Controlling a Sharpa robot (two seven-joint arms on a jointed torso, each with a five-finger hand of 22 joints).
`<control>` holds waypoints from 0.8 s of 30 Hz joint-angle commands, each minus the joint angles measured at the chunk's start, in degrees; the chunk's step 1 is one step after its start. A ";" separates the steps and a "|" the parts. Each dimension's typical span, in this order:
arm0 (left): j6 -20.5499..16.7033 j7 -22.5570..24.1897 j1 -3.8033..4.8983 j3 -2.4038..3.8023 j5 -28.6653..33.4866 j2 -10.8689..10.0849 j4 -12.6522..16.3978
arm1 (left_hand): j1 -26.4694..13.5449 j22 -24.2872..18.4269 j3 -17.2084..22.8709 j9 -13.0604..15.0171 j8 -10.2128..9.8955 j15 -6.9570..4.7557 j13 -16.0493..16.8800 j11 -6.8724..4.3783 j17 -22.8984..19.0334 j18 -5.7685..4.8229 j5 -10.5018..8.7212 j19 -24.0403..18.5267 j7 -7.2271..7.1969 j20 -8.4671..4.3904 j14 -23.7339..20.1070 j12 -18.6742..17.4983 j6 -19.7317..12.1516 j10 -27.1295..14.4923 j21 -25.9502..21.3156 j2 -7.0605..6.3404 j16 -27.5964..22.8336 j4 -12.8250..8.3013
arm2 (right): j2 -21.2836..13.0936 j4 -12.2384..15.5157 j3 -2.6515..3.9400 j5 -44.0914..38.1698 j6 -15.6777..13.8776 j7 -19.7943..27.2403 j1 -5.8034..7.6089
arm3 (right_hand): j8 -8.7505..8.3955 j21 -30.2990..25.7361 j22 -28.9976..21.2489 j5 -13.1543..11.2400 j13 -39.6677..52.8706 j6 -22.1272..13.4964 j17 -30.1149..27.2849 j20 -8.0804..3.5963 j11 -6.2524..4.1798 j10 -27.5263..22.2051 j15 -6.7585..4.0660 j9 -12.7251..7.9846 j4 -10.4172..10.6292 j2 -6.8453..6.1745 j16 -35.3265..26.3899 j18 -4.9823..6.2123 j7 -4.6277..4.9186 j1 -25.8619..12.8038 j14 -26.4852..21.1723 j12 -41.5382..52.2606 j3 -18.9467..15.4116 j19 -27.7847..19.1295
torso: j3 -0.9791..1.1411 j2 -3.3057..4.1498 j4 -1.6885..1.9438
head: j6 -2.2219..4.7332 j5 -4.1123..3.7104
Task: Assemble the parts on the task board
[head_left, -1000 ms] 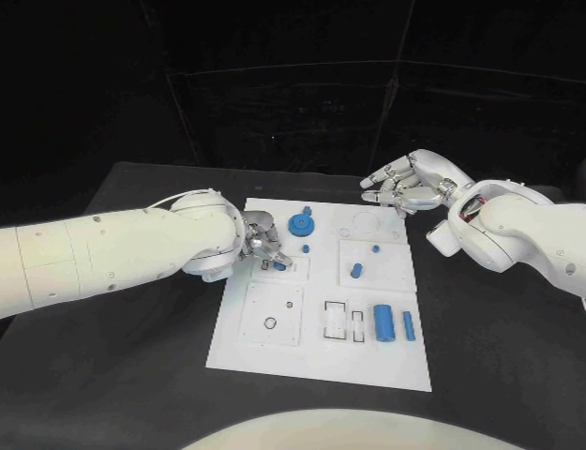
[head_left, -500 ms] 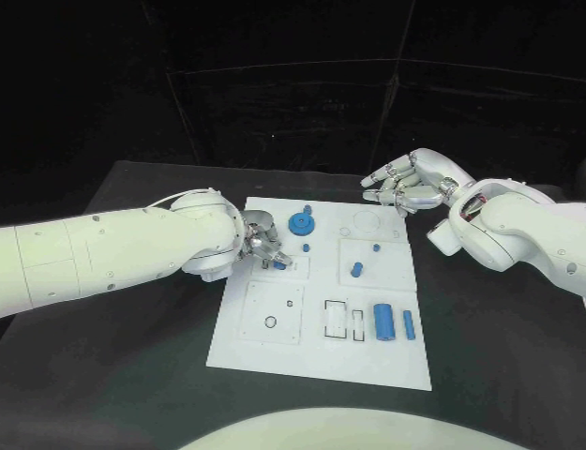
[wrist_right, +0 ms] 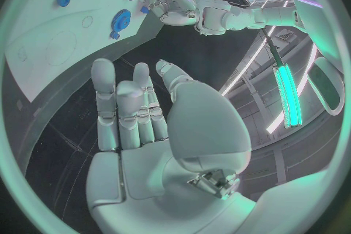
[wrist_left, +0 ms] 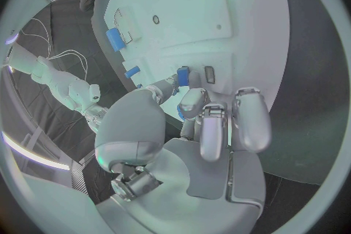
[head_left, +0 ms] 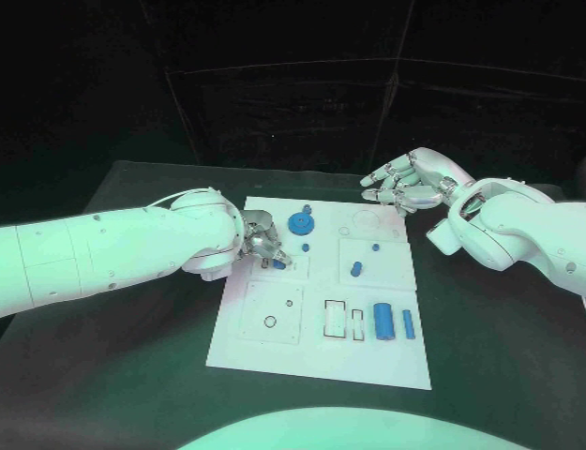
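Black surface [head_left: 130, 356] carrying the white task board [head_left: 313, 361] at its middle, long side running near to far.

Left arm [head_left: 90, 258] coming in from the left, lying low along the board's left edge. Right arm [head_left: 536, 234] coming in from the right, raised beyond the board's far right corner.

Right hand [head_left: 412, 180] hovering over the surface just past the board's far right corner, fingers partly curled and close together, holding nothing; wrist view showing an empty palm [wrist_right: 146, 123].

Left hand [head_left: 259, 242] sitting over the board's left side, fingers curled down and pinching a small blue part [head_left: 277, 264] above the board; wrist view showing the same blue piece [wrist_left: 183, 76] between thumb and fingertip, above the plate.

Parts lying on the board: a blue gear [head_left: 301, 224] at the far middle; a large blue cylinder [head_left: 384, 321] near the right edge with a thinner blue bar [head_left: 408, 324] just beside it on the right; a short blue peg [head_left: 355, 270] at centre right; a small blue pin [head_left: 374, 248] just beyond it.
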 commanded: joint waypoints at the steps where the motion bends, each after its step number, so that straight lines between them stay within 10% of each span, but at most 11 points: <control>1: 0.79 -0.45 -0.02 -0.05 0.05 0.11 -0.22 | -1.50 0.15 -1.32 0.18 0.39 -0.38 0.18 0.06 15.09 -1.14 0.16 0.50 -0.01 -0.02 5.95 0.38 0.38 0.53 0.22 -0.01 0.37 1.53 | 0.05 0.10 0.03 -0.12 0.31 0.56 0.10 | -0.23 -0.27 -0.07 0.29 -0.10 -0.50 -0.07 0.17 0.13 0.23 0.14 -0.04 0.36 0.03 -0.27 0.38 0.02 -0.47 0.34 -0.15 0.01 -0.07 | 0.00 0.01 -0.01 | -0.05 -0.05; 24: 1.09 -0.40 -0.01 -0.04 0.19 0.72 -0.98 | -3.32 0.94 -4.98 0.88 1.02 -0.61 1.08 -0.20 15.09 -1.27 0.14 0.82 -0.34 -0.23 5.95 1.24 0.78 1.11 0.63 0.57 0.37 3.60 | 0.07 0.17 0.03 -0.12 0.31 0.58 0.10 | -0.23 -0.34 -0.14 0.30 -0.18 -0.52 -0.09 0.17 0.14 0.13 0.14 -0.04 0.42 0.03 -0.34 0.39 0.03 -0.56 0.34 -0.22 0.03 -0.07 | -0.01 0.01 0.02 | -0.35 -0.26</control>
